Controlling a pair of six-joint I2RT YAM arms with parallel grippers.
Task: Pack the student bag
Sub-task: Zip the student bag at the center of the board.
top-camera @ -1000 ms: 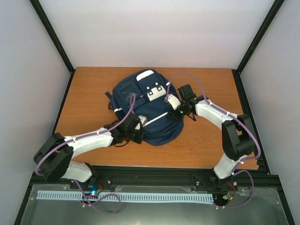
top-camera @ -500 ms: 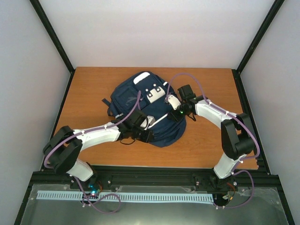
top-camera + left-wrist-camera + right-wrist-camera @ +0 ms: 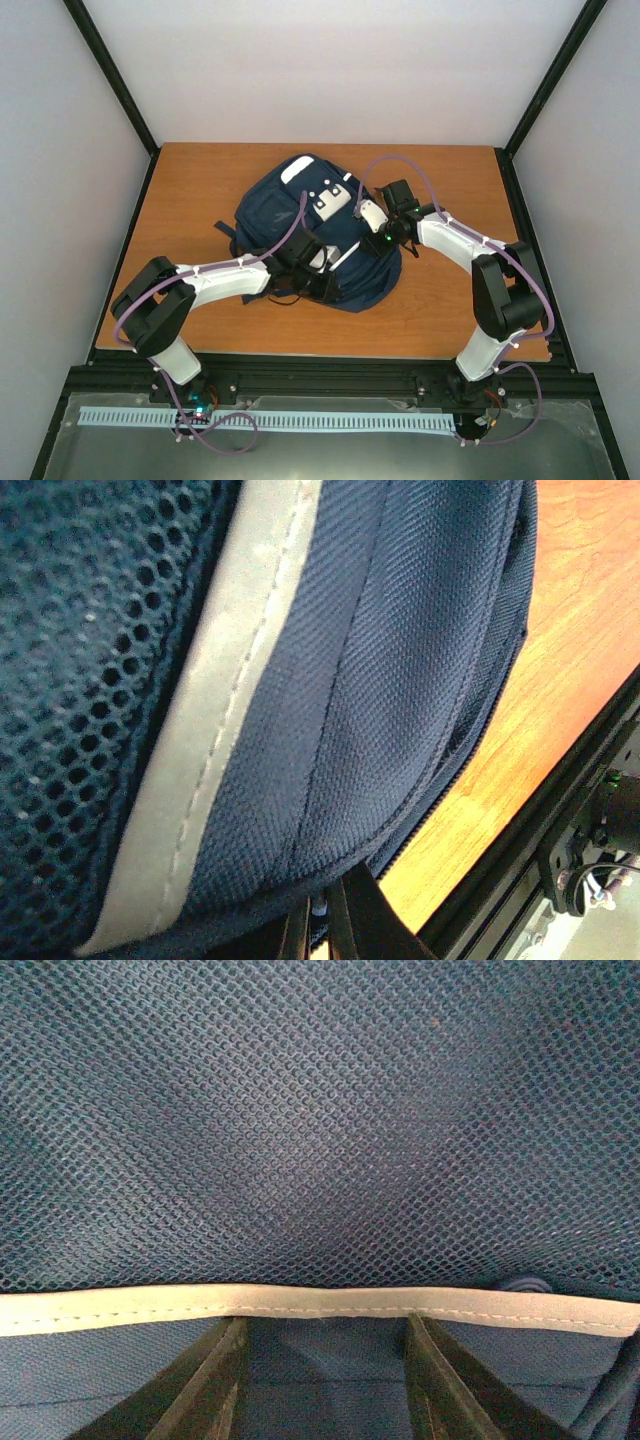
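Bag (image 3: 270, 205) at table (image 3: 180, 200) centre, both grippers on it.

Top view: the bag lies flat, white patches toward 12 o'clock. The left gripper (image 3: 322, 278) sits at its 6 o'clock edge, the right gripper (image 3: 370, 243) at its 3 o'clock side. Nothing to pack shows.
Left wrist view: the left gripper (image 3: 322, 930) is pressed together at the zip (image 3: 470, 730) seam. Whether it nips the pull is too small to tell. Grey trim (image 3: 220, 710) runs beside it, and bare table (image 3: 570, 670) lies toward 3 o'clock.
Right wrist view: the right gripper (image 3: 325, 1325) has its fingers (image 3: 225, 1380) partly spread, with navy cloth between them under the mesh (image 3: 320, 1120). A firm grip cannot be told.
The step looks like opening the main pocket. The next move probably needs the right side to brace the cloth while the left draws along the zip.
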